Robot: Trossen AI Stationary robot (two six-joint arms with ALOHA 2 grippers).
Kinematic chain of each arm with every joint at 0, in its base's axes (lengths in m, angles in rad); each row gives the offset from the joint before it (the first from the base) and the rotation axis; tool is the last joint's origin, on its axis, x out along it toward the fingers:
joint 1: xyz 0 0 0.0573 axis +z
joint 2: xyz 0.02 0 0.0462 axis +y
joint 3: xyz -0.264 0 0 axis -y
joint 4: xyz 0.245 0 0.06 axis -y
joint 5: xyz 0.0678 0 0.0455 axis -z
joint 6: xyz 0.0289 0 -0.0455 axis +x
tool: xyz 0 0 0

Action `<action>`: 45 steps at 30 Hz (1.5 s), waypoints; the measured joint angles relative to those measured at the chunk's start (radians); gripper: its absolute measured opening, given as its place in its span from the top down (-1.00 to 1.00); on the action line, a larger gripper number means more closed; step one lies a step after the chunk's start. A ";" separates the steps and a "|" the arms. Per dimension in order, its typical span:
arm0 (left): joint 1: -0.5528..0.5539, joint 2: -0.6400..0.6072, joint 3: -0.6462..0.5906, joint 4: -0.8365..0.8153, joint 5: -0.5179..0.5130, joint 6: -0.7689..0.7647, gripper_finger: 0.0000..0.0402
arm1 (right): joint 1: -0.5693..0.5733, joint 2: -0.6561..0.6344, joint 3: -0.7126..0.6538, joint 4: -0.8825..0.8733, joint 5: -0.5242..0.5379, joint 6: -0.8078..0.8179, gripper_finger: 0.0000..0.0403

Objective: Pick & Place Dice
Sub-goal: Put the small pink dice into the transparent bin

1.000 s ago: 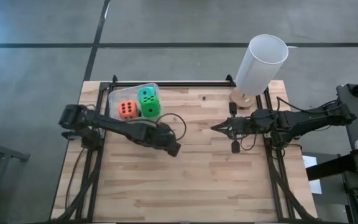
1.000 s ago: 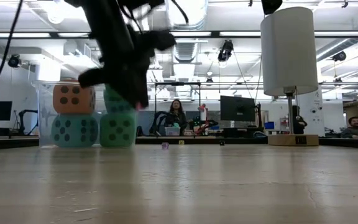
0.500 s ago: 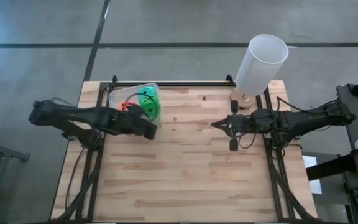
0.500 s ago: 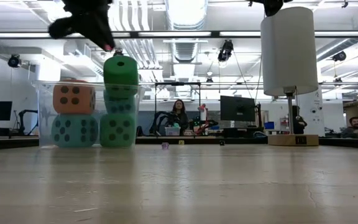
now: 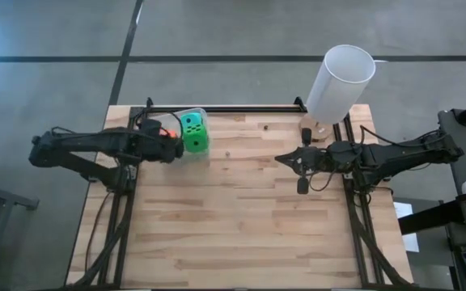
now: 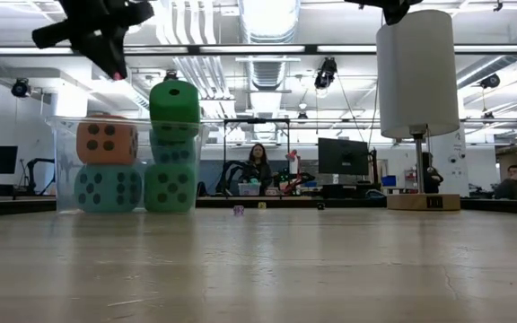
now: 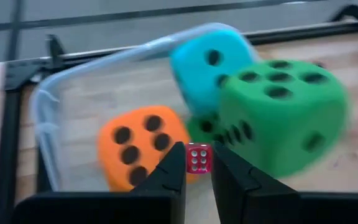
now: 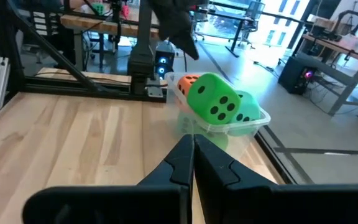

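The left gripper [image 7: 197, 171] pinches a tiny pink die [image 7: 196, 158] between its fingertips, with a face of six white pips turned toward the wrist camera; being a cube, it has no long axis to speak of. In the high view the left gripper [image 5: 167, 145] hangs above the clear plastic tub [image 5: 191, 114], over its side nearest that arm. In the low view it sits high, above the orange die [image 6: 107, 141].

Just beyond the gripper's tips, inside the tub [image 7: 45, 118], lie the large foam dice. The orange die [image 7: 142, 143] is directly under and beyond the tips, showing a six-pip face upward. To one side of the gripper, a big green die [image 7: 281, 115] rests on top of the others, tilted, with a five-pip face up. A teal die [image 7: 207, 65] lies farther off, against the tub's far wall.

In the low view the dice stand in two stacks: the orange one on a teal die [image 6: 108, 187], and the top green die [image 6: 174, 100] on two more below it.

The right gripper [image 8: 193, 158] has its fingers pressed together with nothing between them. It waits above the bench [image 5: 241, 234], well apart from the tub, near the white cylinder [image 5: 340, 81].
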 joint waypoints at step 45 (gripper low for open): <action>0.556 0.002 -0.200 0.218 0.259 0.235 0.14 | 0.001 0.000 0.000 0.022 -0.001 -0.001 0.96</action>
